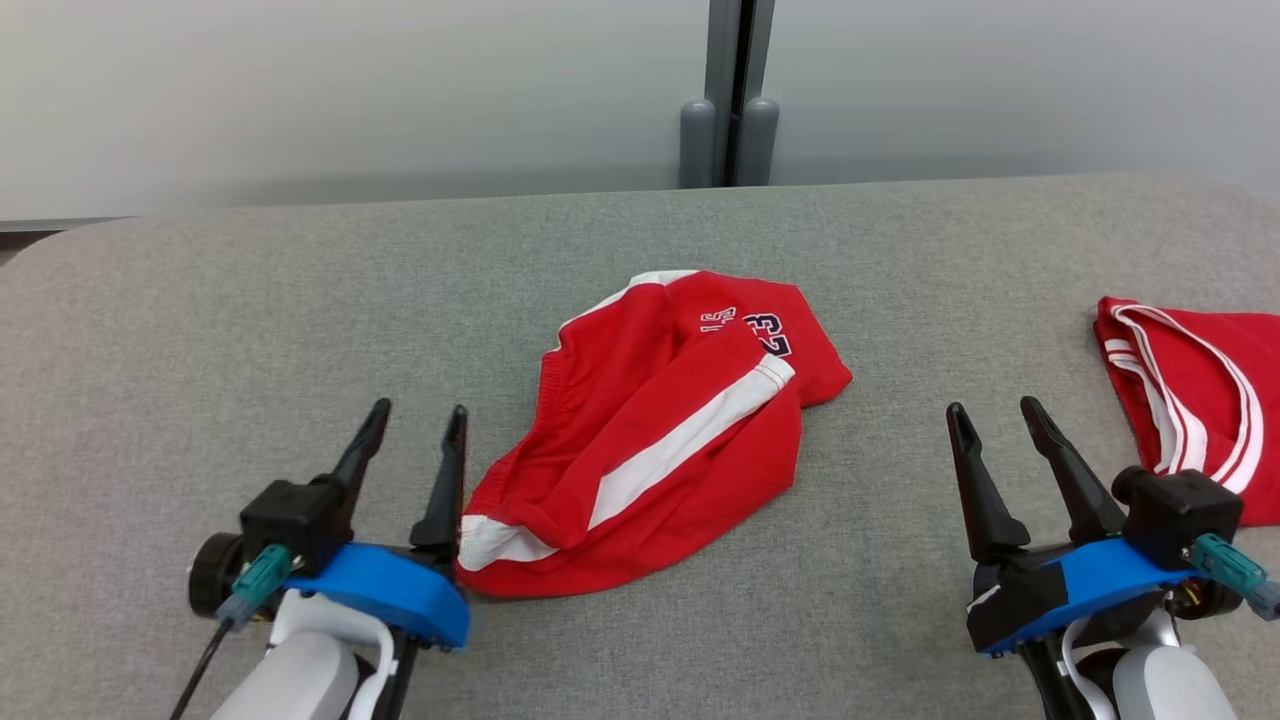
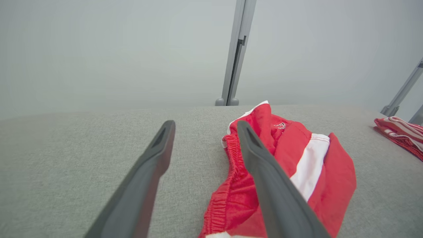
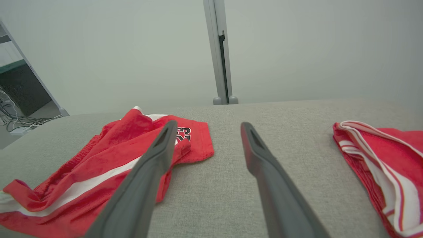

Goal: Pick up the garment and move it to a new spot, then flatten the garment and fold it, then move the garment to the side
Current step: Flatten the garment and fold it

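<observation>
The garment (image 1: 650, 430), red shorts with a white side stripe, lies crumpled and doubled over at mid-table (image 1: 300, 300). The left gripper (image 1: 420, 408) is spread and empty just beside its near left corner, the right gripper (image 1: 992, 407) is spread and empty over bare table to its right, and a second red garment (image 1: 1190, 390) lies at the right edge. Flattening appears to be the step in hand; the next move calls for the right gripper alone to pinch the garment's right end while the left stays open and clear. The left wrist view gives the gathered waistband (image 2: 231, 172) close up, while the right wrist view gives the printed number (image 3: 183, 133).
</observation>
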{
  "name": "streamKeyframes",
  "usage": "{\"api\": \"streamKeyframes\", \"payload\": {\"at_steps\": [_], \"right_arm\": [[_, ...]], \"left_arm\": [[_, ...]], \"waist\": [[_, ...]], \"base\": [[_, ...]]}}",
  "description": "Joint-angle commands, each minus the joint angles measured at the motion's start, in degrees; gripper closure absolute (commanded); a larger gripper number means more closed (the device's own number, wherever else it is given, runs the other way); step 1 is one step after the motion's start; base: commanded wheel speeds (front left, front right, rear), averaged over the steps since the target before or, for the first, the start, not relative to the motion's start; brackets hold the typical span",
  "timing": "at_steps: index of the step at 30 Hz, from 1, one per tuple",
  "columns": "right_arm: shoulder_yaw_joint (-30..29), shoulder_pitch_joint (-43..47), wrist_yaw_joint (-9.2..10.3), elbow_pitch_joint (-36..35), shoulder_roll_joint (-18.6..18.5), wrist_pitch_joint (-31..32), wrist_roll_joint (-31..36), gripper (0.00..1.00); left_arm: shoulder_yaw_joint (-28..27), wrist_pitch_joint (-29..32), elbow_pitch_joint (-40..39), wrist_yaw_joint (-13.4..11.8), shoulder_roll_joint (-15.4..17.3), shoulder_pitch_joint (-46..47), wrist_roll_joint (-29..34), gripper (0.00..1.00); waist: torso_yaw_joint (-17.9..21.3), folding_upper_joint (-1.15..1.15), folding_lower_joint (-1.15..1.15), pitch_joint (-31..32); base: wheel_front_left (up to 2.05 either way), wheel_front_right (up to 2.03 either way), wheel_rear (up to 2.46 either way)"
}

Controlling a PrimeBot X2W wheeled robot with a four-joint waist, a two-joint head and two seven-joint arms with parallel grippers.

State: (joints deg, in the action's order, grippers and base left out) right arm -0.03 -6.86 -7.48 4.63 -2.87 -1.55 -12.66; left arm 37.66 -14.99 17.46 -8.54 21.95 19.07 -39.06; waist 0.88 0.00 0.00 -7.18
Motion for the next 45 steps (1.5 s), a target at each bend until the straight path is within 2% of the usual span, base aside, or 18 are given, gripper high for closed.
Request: {"api": "streamKeyframes", "payload": {"at_steps": [1,5,8,11,15,18,24,29,34,35,36,37,41,45], "right_arm": [[0.06,0.06,-0.02,-0.33,-0.06,0.33,0.32,0.00],[-0.02,-0.08,-0.02,-0.41,-0.05,0.65,0.49,0.00],[0.32,-0.09,-0.02,0.00,-0.05,1.06,0.54,0.00],[1.35,-1.39,-0.02,0.90,-0.05,2.61,0.62,0.00],[3.67,-6.30,-0.02,4.37,-0.13,9.39,0.02,0.00],[6.33,-13.04,-0.02,7.65,-1.66,14.79,-0.65,0.00],[11.51,-26.60,-0.02,18.17,-4.68,23.91,-3.52,0.00],[14.84,-33.98,-0.02,28.54,-6.51,29.00,-5.38,0.00],[17.16,-35.39,-0.02,33.09,-6.17,29.63,-6.98,0.00],[18.09,-35.38,-0.02,33.31,-6.32,29.30,-7.77,0.15],[19.04,-35.39,-0.02,33.40,-6.73,28.71,-8.25,0.70],[20.01,-35.33,-0.02,33.27,-7.17,28.06,-8.75,1.00],[21.40,-34.34,-0.02,31.69,-9.00,24.00,-9.15,1.00],[19.25,-30.62,-0.02,28.48,-10.88,20.54,-8.82,1.00]], "left_arm": [[-2.75,-0.23,-1.38,0.21,-0.19,-1.96,1.43,0.00],[-10.59,-0.23,-4.20,1.15,-2.03,-5.45,5.27,0.00],[-16.99,-0.24,-4.74,2.98,-4.52,-7.00,8.19,0.00],[-19.76,-0.24,-3.52,4.56,-6.27,-7.59,10.15,0.00],[-21.66,-0.24,-2.26,6.58,-7.72,-7.30,11.95,0.00],[-22.50,-0.24,-1.51,7.79,-8.77,-6.10,12.99,0.00],[-23.25,-0.25,-0.10,10.34,-10.40,-3.21,14.78,0.00],[-23.88,-0.25,0.69,12.11,-12.12,-1.59,16.28,0.00],[-24.82,-0.25,1.49,12.99,-13.23,-1.45,17.40,0.00],[-25.09,-0.25,1.59,13.08,-13.42,-1.57,17.60,0.00],[-25.35,-0.25,1.69,13.18,-13.54,-1.71,17.68,0.00],[-25.62,-0.25,1.75,13.29,-13.63,-1.91,17.83,0.00],[-27.17,-0.25,1.80,13.53,-13.87,-3.07,18.33,0.00],[-28.61,-0.25,1.82,13.77,-13.98,-4.30,18.82,0.00]], "waist": [[-0.17,0.00,0.00,0.09],[-0.62,0.00,0.00,0.48],[-1.12,0.00,0.00,0.63],[-1.28,0.00,0.00,0.27],[-1.46,0.00,0.00,-1.27],[-1.94,0.00,0.00,-3.17],[-4.78,0.00,0.00,-7.12],[-7.34,0.00,0.00,-9.29],[-8.21,0.00,0.00,-9.19],[-8.18,0.00,0.00,-9.12],[-8.08,0.00,0.00,-9.02],[-7.90,0.00,0.00,-8.85],[-6.88,0.00,0.00,-7.70],[-5.61,0.00,0.00,-5.75]], "base": [[0.00,0.00,0.00],[0.00,0.00,0.00],[0.00,0.00,0.00],[0.00,0.00,0.00],[0.00,0.00,0.00],[0.00,0.00,0.00],[0.00,0.00,0.00],[0.00,0.00,0.00],[0.00,0.00,0.00],[0.00,0.00,0.00],[0.00,0.00,0.00],[0.00,0.00,0.00],[0.00,0.00,0.00],[0.00,0.00,0.00]]}}
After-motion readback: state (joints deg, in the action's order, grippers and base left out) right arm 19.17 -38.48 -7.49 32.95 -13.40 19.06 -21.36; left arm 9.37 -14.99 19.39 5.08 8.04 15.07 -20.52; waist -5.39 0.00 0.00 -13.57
